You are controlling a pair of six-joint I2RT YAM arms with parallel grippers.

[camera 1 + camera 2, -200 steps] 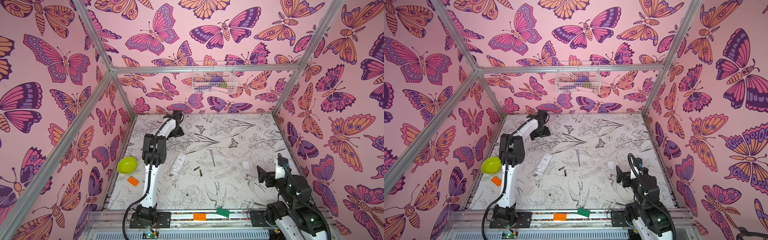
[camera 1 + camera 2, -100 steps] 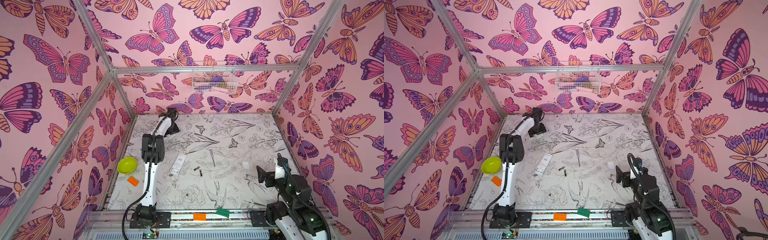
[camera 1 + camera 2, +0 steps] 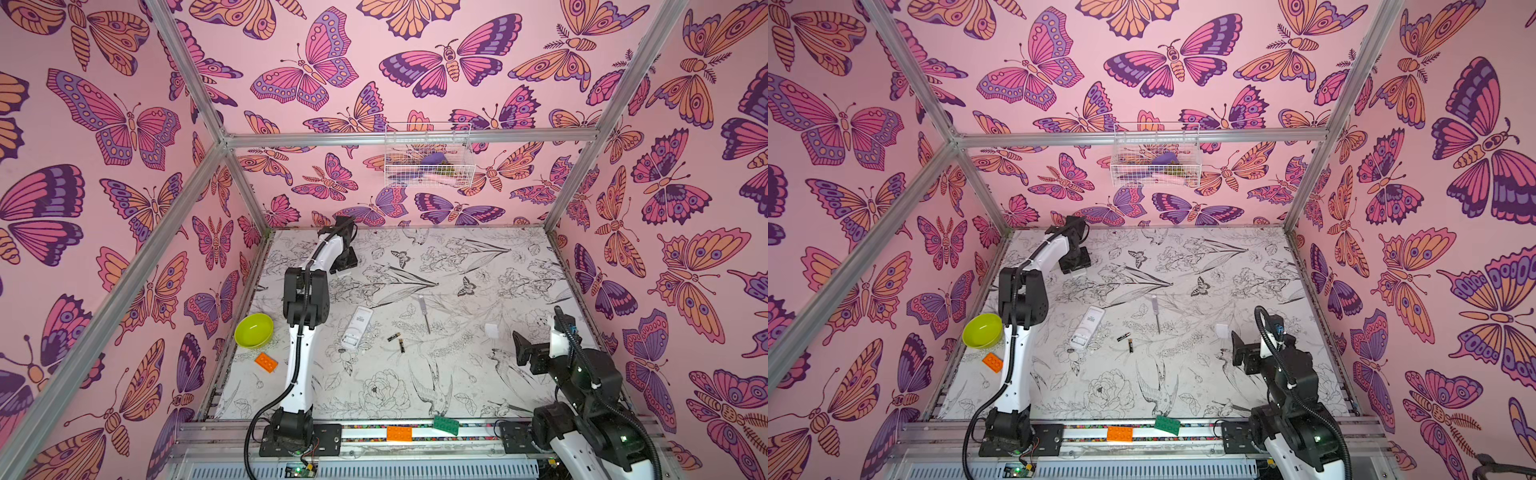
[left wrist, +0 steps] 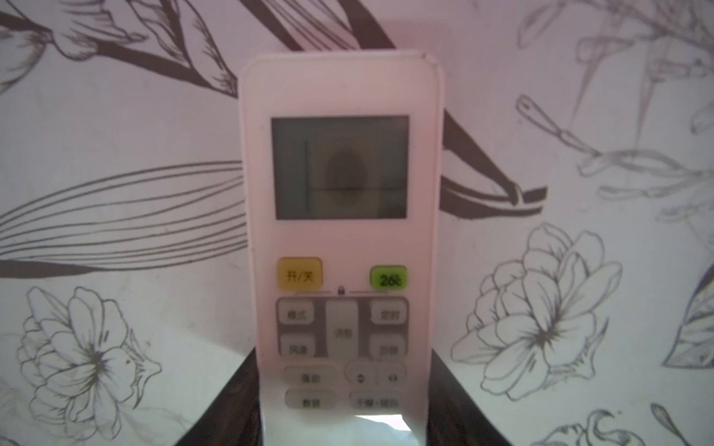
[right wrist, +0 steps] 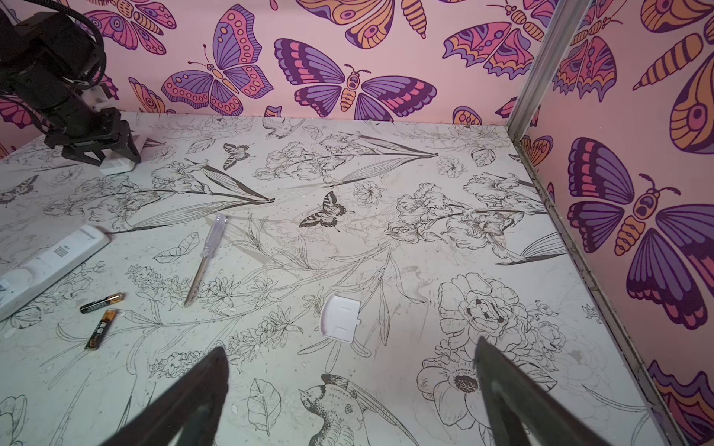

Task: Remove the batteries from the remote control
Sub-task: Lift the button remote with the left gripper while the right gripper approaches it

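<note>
Both fingers point(image 4: 216, 409) of the left gripper point(image 5: 107, 156) lie along the long edges of the display remote point(image 4: 340, 231), at its button end. No gap shows on either side. That end is blurred in the left wrist view, so I cannot tell whether the jaws press or only flank it. The display remote is white and lies face up, flat on the table point(image 3: 478, 257) in the far left corner near the back wall. Its screen is blank, with a yellow and a green button below it.

The right gripper point(image 3: 523, 348) has its jaws spread wide with nothing between them. It hangs above the near right of the table. A white battery cover point(image 5: 340, 322) lies loose just ahead of it, touching nothing.

Toward the middle, a clear-handled screwdriver point(image 5: 204, 258) lies flat with its tip toward the near edge.

Batteries visible: two, both on the table, black with gold ends. Battery A point(image 5: 101, 302) and battery B point(image 5: 99, 329) lie near each other at an angle, with a small gap between them.

Just beside them, toward the left arm, is the face-down remote point(image 5: 50, 262). It is white, its printed label is up, and neither gripper touches it.

At the left table edge sit a lime-green bowl point(image 3: 253, 330) and, nearer the front, an orange brick point(image 3: 266, 362). A second orange brick point(image 3: 399, 433) and a green brick point(image 3: 446, 424) rest on the front rail. A wire basket point(image 3: 428, 166) hangs on the back wall.
</note>
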